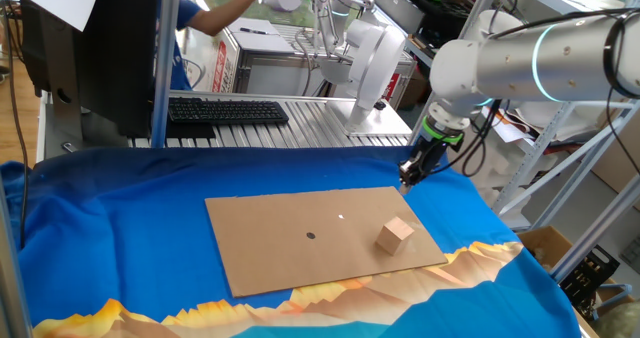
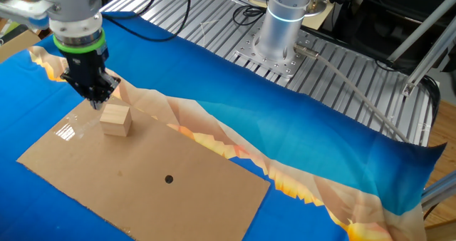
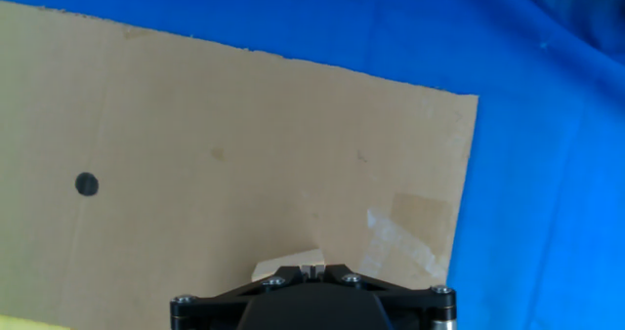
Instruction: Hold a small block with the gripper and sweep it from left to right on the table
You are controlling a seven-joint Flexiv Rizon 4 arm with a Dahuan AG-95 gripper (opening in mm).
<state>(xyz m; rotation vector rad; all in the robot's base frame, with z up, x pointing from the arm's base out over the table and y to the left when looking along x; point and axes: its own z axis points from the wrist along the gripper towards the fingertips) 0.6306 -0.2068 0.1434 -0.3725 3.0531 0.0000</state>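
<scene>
One small block [image 1: 395, 235] sits flat on the cardboard sheet [image 1: 300, 243], no writing; the gripper [image 1: 410, 175] hangs closed, empty.

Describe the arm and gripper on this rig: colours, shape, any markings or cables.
The arm is thick, rounded and silver-white, with a glowing cyan band around one segment. Dark cables hang beside its wrist. A bright green ring sits just above the gripper, a small black claw that narrows to a point. In the hand view its black housing shows silver screws.
</scene>
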